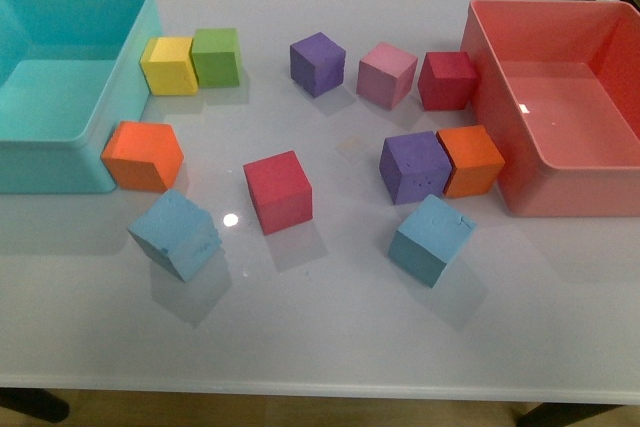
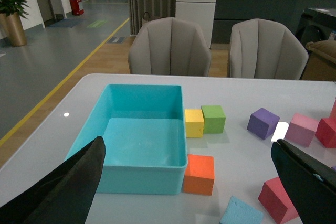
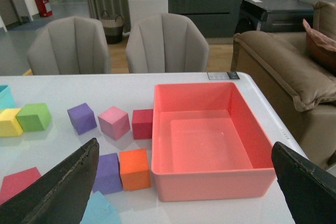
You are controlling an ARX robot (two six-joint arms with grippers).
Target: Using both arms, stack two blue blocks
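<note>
Front view: the left blue block and the right blue block, two in all, lie apart among two red cubes, two purple cubes and two orange cubes. The left gripper and the right gripper both gape empty, with the blue blocks well below them.

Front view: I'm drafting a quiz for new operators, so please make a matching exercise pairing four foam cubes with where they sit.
Things
1. yellow foam cube
2. pink foam cube
3. left orange foam cube
4. right sky-blue foam cube

Places
A. by the front corner of the turquoise plastic bin
B. nearer the camera than the front purple foam cube and right orange foam cube
C. side by side with the green foam cube
D. between the rear purple foam cube and a crimson foam cube

Pairs: 1-C, 2-D, 3-A, 4-B
</note>
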